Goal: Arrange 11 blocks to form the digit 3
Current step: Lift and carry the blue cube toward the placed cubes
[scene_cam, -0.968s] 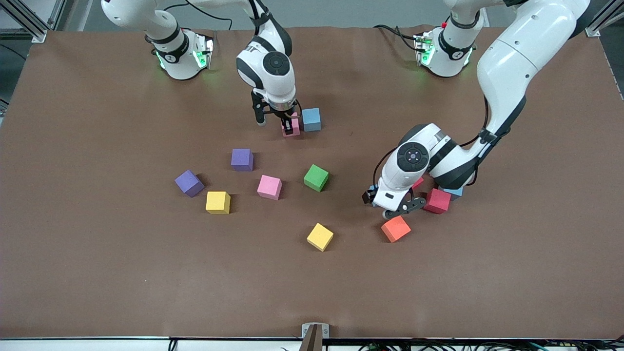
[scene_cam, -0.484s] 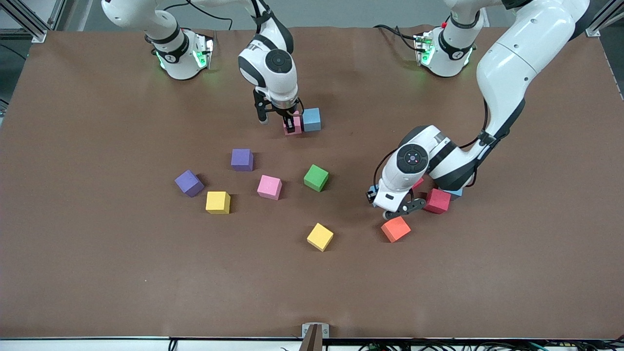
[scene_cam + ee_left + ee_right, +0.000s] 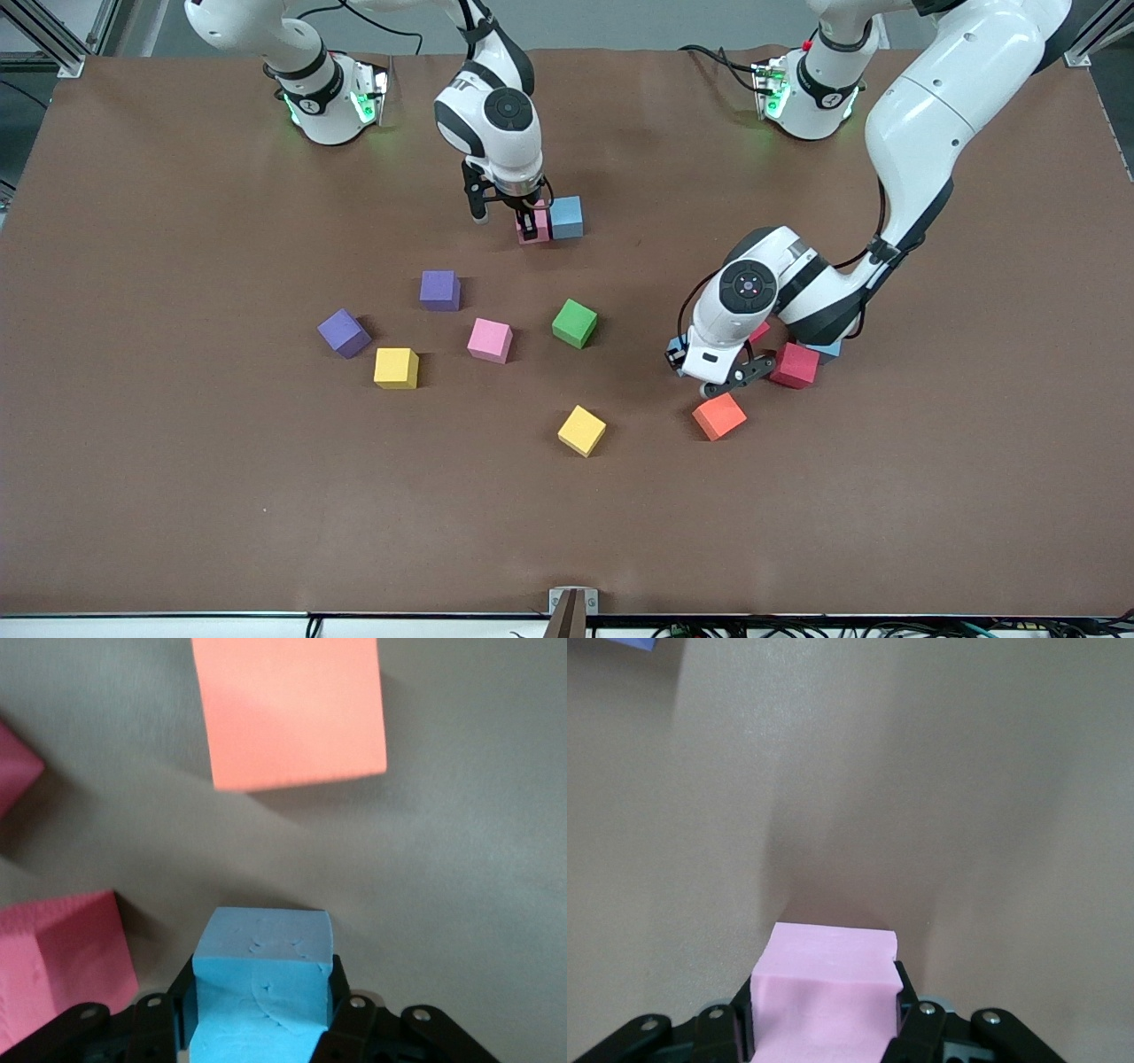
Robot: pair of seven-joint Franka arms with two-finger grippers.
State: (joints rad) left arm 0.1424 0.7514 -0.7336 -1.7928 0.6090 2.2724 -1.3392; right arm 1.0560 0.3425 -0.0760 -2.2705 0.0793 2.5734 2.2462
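Note:
My right gripper (image 3: 530, 227) (image 3: 824, 992) is shut on a pink block (image 3: 537, 213) (image 3: 833, 952), low at the table and right beside a light blue block (image 3: 567, 217). My left gripper (image 3: 687, 354) (image 3: 261, 983) is shut on another light blue block (image 3: 678, 344) (image 3: 261, 948), down among an orange block (image 3: 718, 416) (image 3: 292, 709) and two red blocks (image 3: 794, 365) (image 3: 759, 332), the second half hidden by the arm. Loose near the middle lie two purple blocks (image 3: 439, 290) (image 3: 343, 332), a pink one (image 3: 490, 340) and a green one (image 3: 574, 322). No digit 3 figure shows.
Two yellow cubes (image 3: 396, 368) (image 3: 581, 431) lie on the brown table, nearer to the front camera than the loose purple, pink and green blocks. A further light blue block (image 3: 824, 352) peeks out from under the left arm's elbow. A red block (image 3: 62, 966) sits close beside the left gripper.
My left gripper has shut on the light blue block and its hand has shifted slightly. The right gripper has nudged its pink block closer to the light blue one.

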